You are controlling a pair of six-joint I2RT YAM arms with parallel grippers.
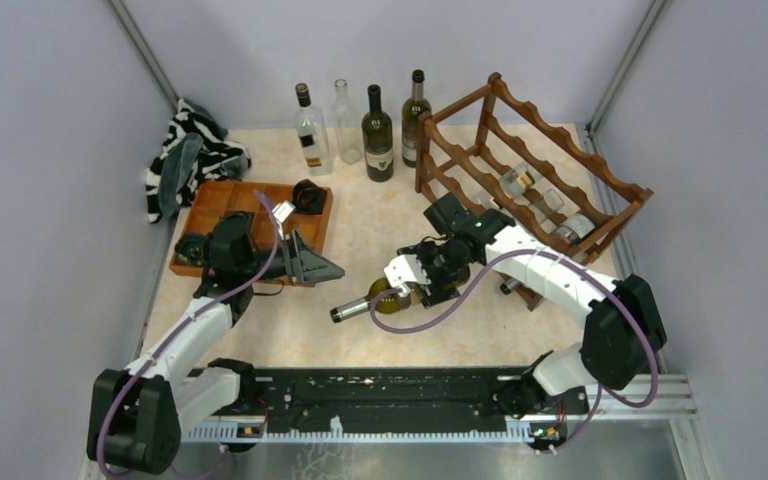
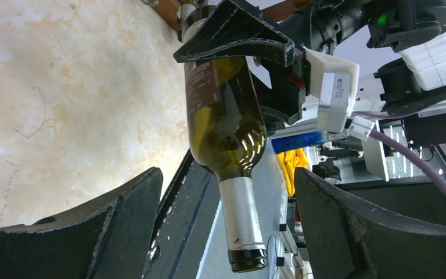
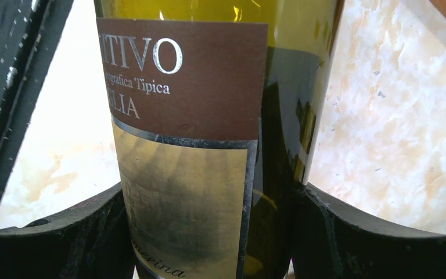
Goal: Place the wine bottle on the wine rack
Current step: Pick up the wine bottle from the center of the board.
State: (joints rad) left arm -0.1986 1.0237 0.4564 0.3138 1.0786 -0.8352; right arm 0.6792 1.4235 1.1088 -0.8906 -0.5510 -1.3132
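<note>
table (image 1: 380,215): carries everything.
wine rack (image 1: 600,160): dark wood, tilted, right behind the right tool (image 1: 415,285). Clear bottles (image 1: 520,182) already lie in its slots.
orange-brown tray (image 1: 222,200): under and behind the left tool (image 1: 310,262), on the side away from the right tool.
striped cloth (image 1: 185,155): far corner, beyond the tray.
four standing bottles (image 1: 377,135): back wall, well beyond both tools, next to the rack's end.
right tool: clamped on the wine bottle (image 1: 385,298). In the wrist view, both fingers (image 3: 64,244) press the glass at the label, one on each side.
wine bottle: lies near-horizontal in that grip, between the two tools. Its neck points away from the rack, toward the left tool. It is held clear of the table.
left tool: spread wide, holding nothing. In its wrist view, the bottle's neck (image 2: 241,209) shows in the gap between the fingers (image 2: 354,221), touching neither.
</note>
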